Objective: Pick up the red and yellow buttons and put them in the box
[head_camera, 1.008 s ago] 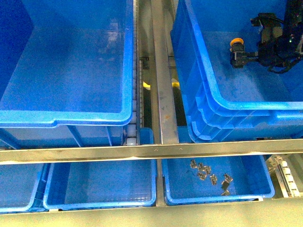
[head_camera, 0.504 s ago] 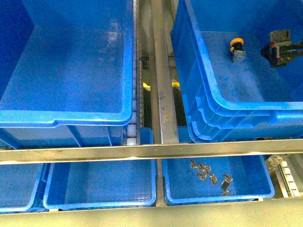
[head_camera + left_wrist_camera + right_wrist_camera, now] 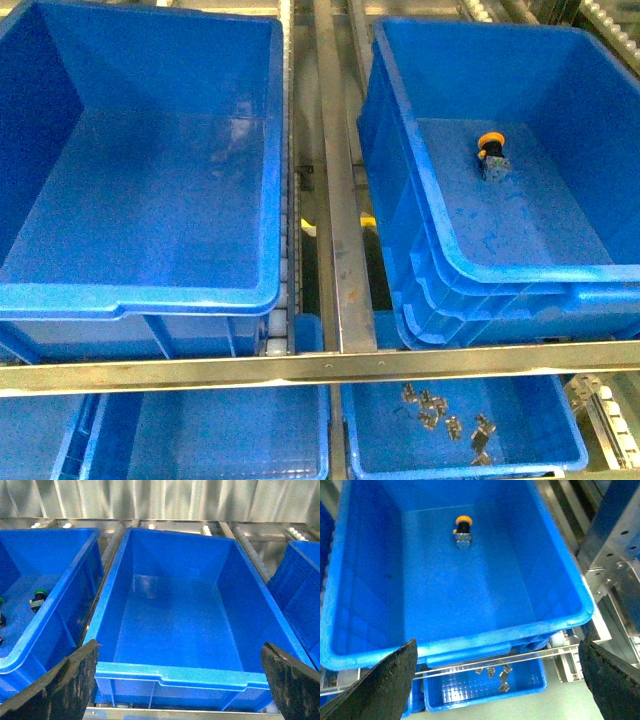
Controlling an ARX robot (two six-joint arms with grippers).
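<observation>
Yellow button (image 3: 492,155), the only one, lies on the floor of the box (image 3: 470,266) at the right in the front view. A metal rail (image 3: 338,230) separates the box from one bare tote (image 3: 140,296). Below, a tray (image 3: 566,420) holds several clips (image 3: 432,417).

Left wrist view: the left gripper (image 3: 180,647) hangs spread and empty over that tote (image 3: 170,672). A neighbouring tote (image 3: 75,580) holds a green-capped switch (image 3: 37,598).

Right wrist view: the right gripper (image 3: 497,641) is spread and empty above the box (image 3: 470,644), well apart from the button (image 3: 462,530).

- Factory or warehouse parts-sorting rack.
- Deep blue tote (image 3: 140,298) and nested box (image 3: 520,275) sit on steel rails (image 3: 338,230) and roller tracks (image 3: 251,547).
- Shallow tray (image 3: 565,440) of loose metal clips (image 3: 432,412) below; corrugated metal wall (image 3: 160,500) behind.
</observation>
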